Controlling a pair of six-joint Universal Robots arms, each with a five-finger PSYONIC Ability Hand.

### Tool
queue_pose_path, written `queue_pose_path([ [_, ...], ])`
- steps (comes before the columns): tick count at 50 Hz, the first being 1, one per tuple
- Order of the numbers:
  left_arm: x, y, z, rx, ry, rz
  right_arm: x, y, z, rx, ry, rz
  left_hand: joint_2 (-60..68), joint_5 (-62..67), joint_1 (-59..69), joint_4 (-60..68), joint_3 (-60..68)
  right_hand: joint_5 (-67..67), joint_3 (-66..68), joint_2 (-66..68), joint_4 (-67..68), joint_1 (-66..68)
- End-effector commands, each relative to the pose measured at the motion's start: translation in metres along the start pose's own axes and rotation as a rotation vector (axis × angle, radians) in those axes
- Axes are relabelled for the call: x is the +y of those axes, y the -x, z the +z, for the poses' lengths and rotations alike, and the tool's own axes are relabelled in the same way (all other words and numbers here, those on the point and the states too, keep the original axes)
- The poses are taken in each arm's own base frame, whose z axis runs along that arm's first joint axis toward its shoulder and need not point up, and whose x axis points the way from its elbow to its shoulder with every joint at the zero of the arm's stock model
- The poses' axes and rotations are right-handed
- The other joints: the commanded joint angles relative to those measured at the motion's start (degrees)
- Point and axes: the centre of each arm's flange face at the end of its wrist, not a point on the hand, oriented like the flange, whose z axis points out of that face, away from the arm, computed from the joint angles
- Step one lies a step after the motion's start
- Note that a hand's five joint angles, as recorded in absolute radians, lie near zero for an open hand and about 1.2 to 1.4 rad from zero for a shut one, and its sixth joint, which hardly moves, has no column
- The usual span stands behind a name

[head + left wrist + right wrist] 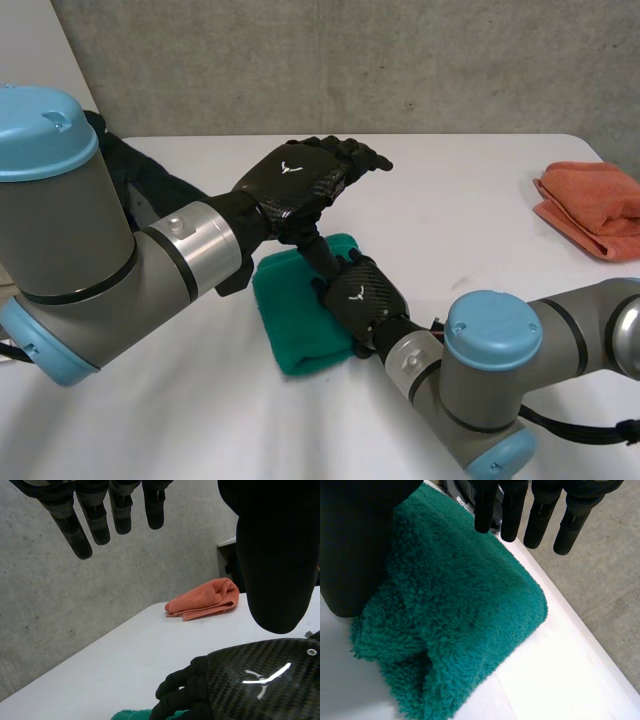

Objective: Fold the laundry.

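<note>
One green towel (295, 335), folded into a thick pad, is laid on the white tabletop (480, 220) near its middle, between the two arms. The right hand (362, 300) is placed over the side of the towel nearer the right arm; its fingers (540, 515) are seen straight and apart above the pile, with nothing clasped, and contact with the pile cannot be told. The left hand (300, 180) is poised above the towel's far end, back upward; its fingers (72, 530) are straight and apart, and nothing is held. One orange towel (590, 205), folded, is set near the tabletop's right edge, well apart from the green towel.
</note>
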Motion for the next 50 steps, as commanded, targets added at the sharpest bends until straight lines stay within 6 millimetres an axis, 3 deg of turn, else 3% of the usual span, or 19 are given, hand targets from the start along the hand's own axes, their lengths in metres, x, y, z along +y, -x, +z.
queue_pose_path([
  [1, -0.001, 0.001, 0.0, 0.0, -0.002, -0.001, 0.001, -0.003, 0.012, 0.005, -0.015, 0.01, 0.4, 0.4, 1.0, 0.7, 0.6, 9.8, 8.7, 9.9, 8.8, 8.8],
  [12, 0.0, 0.001, 0.0, -0.002, 0.001, -0.003, -0.002, -0.006, 0.024, 0.002, -0.053, 0.013, 0.4, 0.4, 1.0, 0.7, 0.6, 24.2, 23.2, 24.4, 23.3, 23.2],
  [16, 0.001, 0.001, -0.001, -0.001, 0.004, -0.004, -0.004, -0.008, 0.031, 0.002, -0.073, 0.01, 0.4, 0.4, 1.0, 0.7, 0.6, 38.0, 36.9, 38.1, 37.0, 37.0],
  [19, 0.0, 0.003, -0.001, -0.006, 0.001, -0.003, -0.004, -0.008, 0.037, -0.001, -0.083, 0.008, 0.5, 0.5, 1.2, 0.8, 0.7, 58.9, 57.8, 59.0, 57.9, 57.9],
  [24, -0.004, 0.003, -0.002, -0.009, -0.01, 0.004, -0.012, -0.017, 0.048, 0.035, -0.117, 0.003, 0.5, 0.5, 1.2, 0.8, 0.7, 59.5, 58.4, 59.6, 58.6, 58.5],
  [27, -0.009, 0.004, -0.002, -0.011, -0.026, 0.012, -0.028, -0.04, 0.055, 0.097, -0.165, 0.032, 0.7, 0.7, 1.4, 1.0, 0.9, 59.5, 58.4, 59.6, 58.6, 58.5],
  [31, -0.016, 0.007, 0.0, -0.018, -0.049, 0.026, -0.047, -0.115, 0.058, 0.291, -0.267, 0.11, 0.7, 0.7, 1.4, 1.0, 0.9, 59.5, 58.4, 59.6, 58.6, 58.5],
  [32, -0.019, 0.008, 0.0, -0.02, -0.056, 0.029, -0.054, -0.148, 0.056, 0.37, -0.331, 0.126, 0.7, 0.7, 1.4, 1.0, 0.9, 59.5, 58.4, 59.6, 58.6, 58.5],
  [34, -0.029, 0.009, 0.0, -0.022, -0.084, 0.042, -0.06, -0.177, 0.053, 0.438, -0.396, 0.135, 0.7, 0.7, 1.4, 1.0, 0.9, 59.5, 58.4, 59.6, 58.6, 58.5],
  [35, -0.032, 0.009, -0.001, -0.023, -0.094, 0.047, -0.062, -0.192, 0.05, 0.476, -0.422, 0.131, 0.7, 0.7, 1.4, 1.0, 0.9, 59.5, 58.4, 59.6, 58.6, 58.5],
  [36, -0.035, 0.009, -0.001, -0.023, -0.101, 0.051, -0.062, -0.221, 0.045, 0.543, -0.459, 0.122, 0.7, 0.7, 1.4, 1.0, 0.9, 59.5, 58.4, 59.6, 58.6, 58.5],
  [38, -0.04, 0.009, -0.002, -0.025, -0.116, 0.06, -0.057, -0.249, 0.039, 0.606, -0.476, 0.107, 0.9, 0.9, 1.5, 1.2, 1.1, 59.5, 58.4, 59.6, 58.6, 58.5],
  [39, -0.041, 0.009, -0.002, -0.025, -0.119, 0.061, -0.05, -0.276, 0.032, 0.661, -0.477, 0.098, 0.9, 0.9, 1.5, 1.2, 1.1, 59.5, 58.4, 59.6, 58.6, 58.5],
  [42, -0.043, 0.008, -0.002, -0.022, -0.123, 0.063, -0.031, -0.315, 0.021, 0.741, -0.454, 0.072, 1.1, 1.0, 1.7, 1.3, 1.2, 59.5, 58.4, 59.6, 58.6, 58.5],
  [43, -0.043, 0.008, -0.002, -0.022, -0.123, 0.063, -0.016, -0.34, 0.013, 0.781, -0.437, 0.049, 1.2, 1.2, 1.9, 1.5, 1.4, 59.5, 58.4, 59.6, 58.6, 58.5],
  [46, -0.041, 0.007, -0.001, -0.019, -0.118, 0.06, 0.02, -0.368, 0.007, 0.801, -0.399, 0.037, 1.9, 1.9, 2.5, 2.2, 2.1, 59.5, 58.4, 59.6, 58.6, 58.5],
  [47, -0.04, 0.007, -0.001, -0.017, -0.115, 0.059, 0.044, -0.383, 0.004, 0.799, -0.384, 0.035, 2.1, 2.0, 2.7, 2.3, 2.3, 59.5, 58.4, 59.6, 58.6, 58.5],
  [49, -0.037, 0.007, 0.0, -0.015, -0.108, 0.056, 0.069, -0.395, 0.001, 0.784, -0.368, 0.037, 2.1, 2.1, 2.7, 2.3, 2.3, 59.5, 58.4, 59.6, 58.6, 58.5],
  [50, -0.035, 0.007, 0.001, -0.014, -0.104, 0.054, 0.095, -0.403, -0.001, 0.759, -0.348, 0.042, 2.1, 2.1, 2.7, 2.3, 2.3, 59.5, 58.4, 59.6, 58.6, 58.5],
])
